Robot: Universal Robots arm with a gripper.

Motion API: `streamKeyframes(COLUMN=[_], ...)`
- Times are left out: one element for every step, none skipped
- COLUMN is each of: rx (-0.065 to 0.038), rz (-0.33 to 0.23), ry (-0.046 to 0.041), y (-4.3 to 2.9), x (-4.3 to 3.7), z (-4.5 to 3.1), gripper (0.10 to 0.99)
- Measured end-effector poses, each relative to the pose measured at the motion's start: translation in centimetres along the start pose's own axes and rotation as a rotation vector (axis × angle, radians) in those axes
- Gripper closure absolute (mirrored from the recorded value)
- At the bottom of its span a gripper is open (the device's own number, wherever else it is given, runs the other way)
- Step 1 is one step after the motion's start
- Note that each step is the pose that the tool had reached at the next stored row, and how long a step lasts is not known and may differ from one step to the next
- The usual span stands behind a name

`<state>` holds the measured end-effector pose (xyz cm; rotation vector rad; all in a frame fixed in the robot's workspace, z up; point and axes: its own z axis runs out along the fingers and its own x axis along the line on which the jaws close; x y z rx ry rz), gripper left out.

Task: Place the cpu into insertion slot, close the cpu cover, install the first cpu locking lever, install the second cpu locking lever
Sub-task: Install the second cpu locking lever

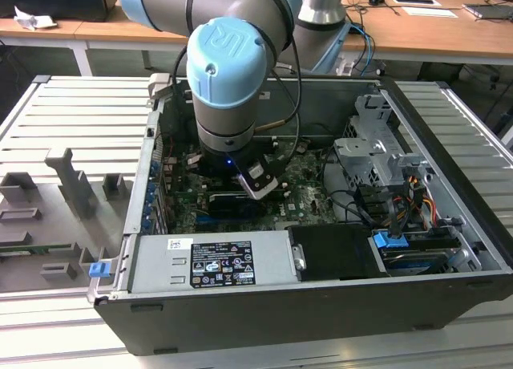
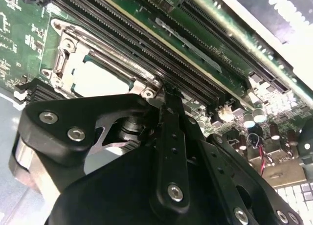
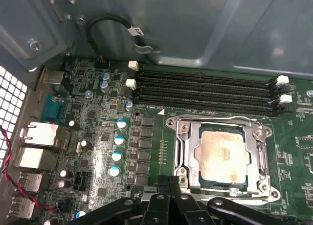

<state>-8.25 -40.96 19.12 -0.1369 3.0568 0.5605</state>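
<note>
**CPU seated, cover down, gripper at the socket's edge**

Here's the arm (image 1: 228, 72) reaching down into the open computer case (image 1: 449, 249), its wrist low over the green motherboard (image 3: 98, 137). In the first wrist view, the cpu (image 3: 222, 154) lies flat in the insertion slot (image 3: 191, 182), its pale, slightly smudged top showing through the cut-out of the cpu cover (image 3: 257, 159), which lies down over it as a silver frame. The gripper (image 3: 168, 186) sits right at the socket's near edge, just beside the frame's corner screw; its black fingers (image 3: 161, 195) are drawn together into a narrow tip with nothing between them, and the cpu lies just beyond that tip, apart from it. The second wrist view shows the same: the finger tip (image 2: 168, 95) at the frame's corner, the cpu (image 2: 95, 78) off to one side. Four long black memory slots (image 3: 205, 90) run alongside the socket on its far side.
</note>
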Motion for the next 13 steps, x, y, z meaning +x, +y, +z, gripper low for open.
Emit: streamKeyframes(rx=[0.000, -0.001, -0.001, -0.003, -0.003, -0.003, -0.003, -0.004, -0.004, -0.004, -0.004, -0.004, -0.004], rz=[0.000, 0.000, 0.000, 0.000, 0.000, 0.000, 0.000, 0.000, 0.000, 0.000, 0.000, 0.000, 0.000], ry=[0.0000, 0.0001, 0.0000, -0.0003, -0.0005, -0.0004, -0.0003, -0.0004, -0.0004, -0.0004, -0.0004, -0.0004, -0.0006], y=[0.00, 0.01, 0.02, 0.12, 0.30, 0.41, 0.50, 0.62, 0.66, 0.68, 0.73, 0.75, 0.75], x=[0.06, 0.09, 0.09, 0.09, 0.06, 0.05, 0.04, 0.03, 0.02, 0.02, 0.01, 0.01, 0.00], z=[0.02, 0.02, -0.06, -0.27, -0.73, -1.05, -1.28, -1.59, -1.69, -1.77, -1.89, -1.94, -1.94], gripper=[0.980, 0.980, 0.980, 0.980, 0.980, 0.980, 0.980, 0.980, 0.980, 0.980, 0.980, 0.980, 0.980])
